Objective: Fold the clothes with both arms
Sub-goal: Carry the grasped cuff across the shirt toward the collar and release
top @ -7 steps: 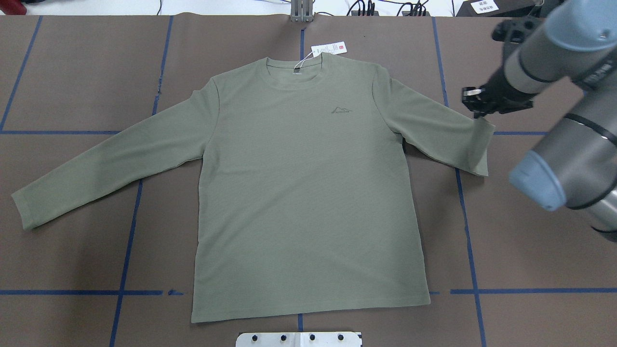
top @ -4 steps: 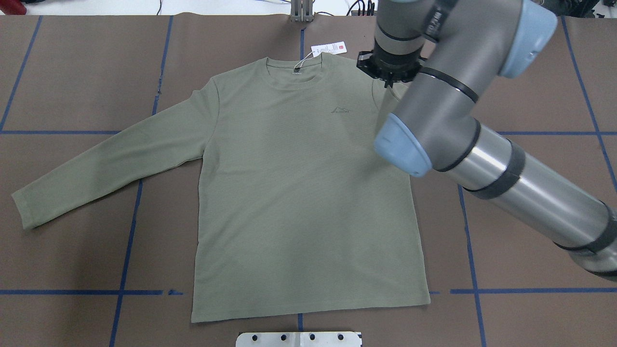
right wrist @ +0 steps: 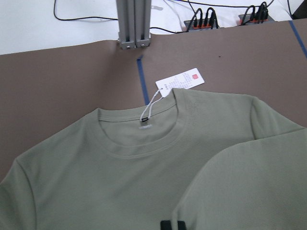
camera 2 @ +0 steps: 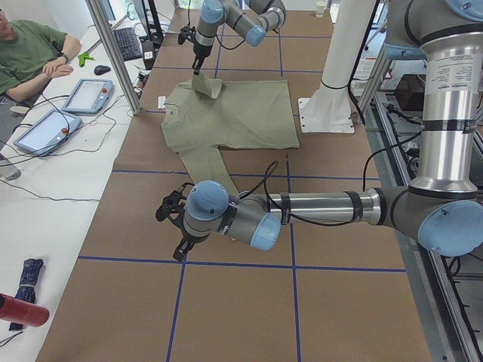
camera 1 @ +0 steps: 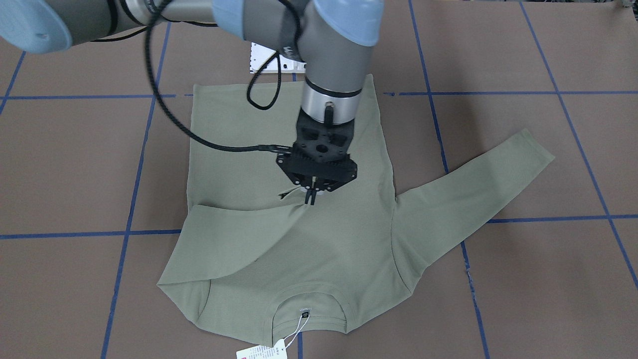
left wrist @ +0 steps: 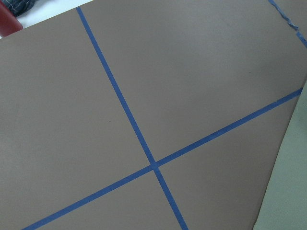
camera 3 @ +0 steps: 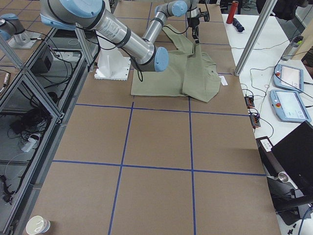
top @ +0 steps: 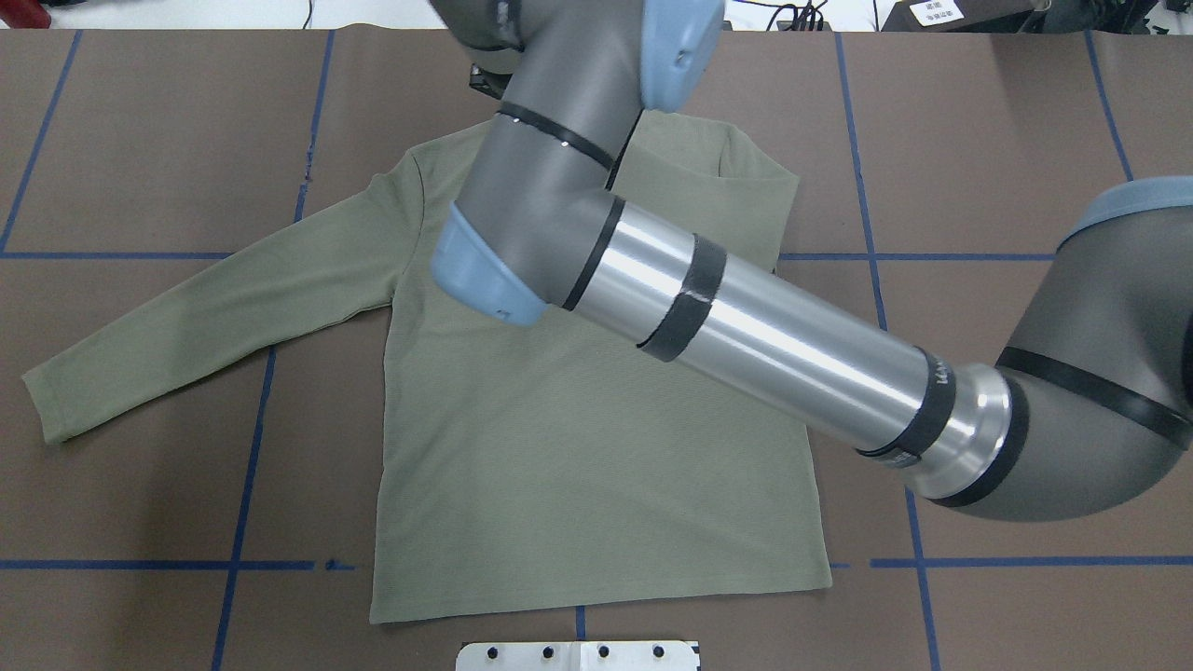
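The olive-green long-sleeved shirt lies flat, front up, neckline away from the robot, and also shows in the overhead view. My right gripper is over the chest, shut on the cuff of the shirt's right sleeve, which is folded diagonally across the chest. Its fingertips show at the bottom of the right wrist view. The other sleeve lies spread out. The hang tag lies beyond the collar. My left gripper hovers past that sleeve's end; I cannot tell whether it is open or shut.
The table is brown with blue tape lines. The white pedestal plate sits at the shirt's hem edge. An aluminium post stands beyond the collar. An operator and tablets are beside the table.
My right arm has swung left over the shirt, carrying the right sleeve's cuff from the table's right side onto the chest. The sleeve is now folded over the body.
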You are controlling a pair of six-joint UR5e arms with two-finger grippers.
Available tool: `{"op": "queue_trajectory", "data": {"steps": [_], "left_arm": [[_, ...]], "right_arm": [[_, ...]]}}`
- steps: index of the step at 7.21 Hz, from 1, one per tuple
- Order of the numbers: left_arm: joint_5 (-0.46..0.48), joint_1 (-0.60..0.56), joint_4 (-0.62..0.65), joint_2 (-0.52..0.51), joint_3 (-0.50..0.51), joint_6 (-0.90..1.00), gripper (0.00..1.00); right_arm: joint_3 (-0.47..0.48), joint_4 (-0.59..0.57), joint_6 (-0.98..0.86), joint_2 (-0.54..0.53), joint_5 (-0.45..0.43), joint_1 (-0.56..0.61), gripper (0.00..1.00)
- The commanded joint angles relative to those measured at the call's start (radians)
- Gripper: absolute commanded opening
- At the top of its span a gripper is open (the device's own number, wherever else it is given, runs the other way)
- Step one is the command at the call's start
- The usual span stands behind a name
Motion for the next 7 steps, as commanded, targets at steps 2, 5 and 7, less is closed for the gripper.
{"op": "queue_trajectory", "data": {"steps": [2,5,7], "left_arm": [[0.000,0.000,0.000,0.001,0.010,0.000,1.00],[0.000,0.000,0.000,0.001,0.010,0.000,1.00],[0.000,0.000,0.000,0.001,0.008,0.000,1.00]], "right_arm": [[-0.165,0.137,0.100,0.066,-0.230,-0.191,0.00],[-0.227,0.158,0.219,0.116,-0.284,-0.219,0.00],[-0.271,0.221,0.205,0.116,-0.284,-0.218,0.55]]}}
